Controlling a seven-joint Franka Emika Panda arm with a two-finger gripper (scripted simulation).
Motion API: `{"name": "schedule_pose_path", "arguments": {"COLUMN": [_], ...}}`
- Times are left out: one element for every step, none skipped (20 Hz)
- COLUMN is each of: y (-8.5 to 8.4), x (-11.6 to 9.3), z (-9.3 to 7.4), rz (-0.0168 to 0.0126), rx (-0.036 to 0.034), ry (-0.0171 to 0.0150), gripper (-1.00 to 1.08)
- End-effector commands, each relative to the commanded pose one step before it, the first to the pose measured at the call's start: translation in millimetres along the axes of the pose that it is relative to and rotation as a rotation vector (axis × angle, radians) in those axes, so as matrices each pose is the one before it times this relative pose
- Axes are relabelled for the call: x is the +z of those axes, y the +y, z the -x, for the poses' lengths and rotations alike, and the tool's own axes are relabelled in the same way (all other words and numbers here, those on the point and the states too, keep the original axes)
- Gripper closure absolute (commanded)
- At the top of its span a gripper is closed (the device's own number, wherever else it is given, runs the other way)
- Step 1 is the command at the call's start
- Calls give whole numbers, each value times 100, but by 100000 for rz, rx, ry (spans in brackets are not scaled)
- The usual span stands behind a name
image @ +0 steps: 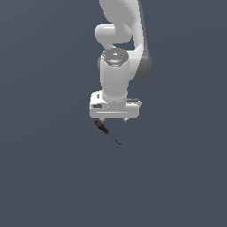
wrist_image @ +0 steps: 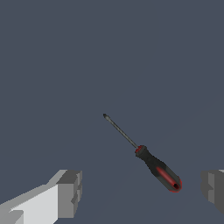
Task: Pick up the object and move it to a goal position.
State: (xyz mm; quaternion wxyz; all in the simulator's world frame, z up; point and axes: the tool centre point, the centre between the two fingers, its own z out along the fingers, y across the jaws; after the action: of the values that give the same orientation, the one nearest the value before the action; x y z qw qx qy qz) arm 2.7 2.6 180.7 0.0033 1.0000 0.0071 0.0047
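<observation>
A tiny screwdriver (image: 105, 131) with a red-and-black handle and a thin dark shaft lies on the dark grey floor, just below the white hand in the exterior view. My gripper (image: 112, 120) hangs over it with its jaws wide apart and nothing between them. In the wrist view the screwdriver (wrist_image: 151, 162) lies slanted, its handle end close to one grey fingertip (wrist_image: 213, 189), while the other fingertip (wrist_image: 70, 192) is far from it. The shaft tip points away from the fingers.
The white arm (image: 117, 48) rises straight up behind the hand. The floor (image: 44, 168) is a plain dark grey surface with no other objects in view.
</observation>
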Motion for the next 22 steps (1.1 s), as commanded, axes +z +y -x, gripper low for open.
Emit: {"name": "schedule_pose_path", "arguments": {"y": [1, 16, -22, -6, -7, -13, -14, -16, -14, -14, -12, -25, -3, 32, 21, 20, 34, 39, 47, 60, 64, 75], "x": [0, 14, -61, -58, -80, -114, -126, -116, -95, -82, -61, -20, -16, 71, 45, 59, 73, 91, 112, 137, 162, 185], "z": [0, -10, -2, -16, -23, -30, -35, -30, -27, -21, -15, -9, 15, 1, 11, 11, 15, 18, 23, 29, 35, 42], "rz": [0, 0, -129, -161, -223, -297, -319, -272, -213, -165, -107, -22, 0, 85, 33, 30, 27, 29, 36, 48, 59, 68], "rx": [0, 0, -147, -175, -236, -300, -294, -215, -128, -52, 24, 59, 0, -63, -213, -343, -457, -589, -723, -855, -998, -1127], "ry": [0, 0, 169, 208, 292, 394, 429, 371, 293, 226, 146, 28, 0, -113, -37, -27, -19, -17, -23, -35, -50, -62], "gripper": [-92, -92, -92, -92, -92, -92, -92, -92, -92, -92, -92, -92, -92, -92, -92, -92, -92, -92, -92, -92, -92, -92]}}
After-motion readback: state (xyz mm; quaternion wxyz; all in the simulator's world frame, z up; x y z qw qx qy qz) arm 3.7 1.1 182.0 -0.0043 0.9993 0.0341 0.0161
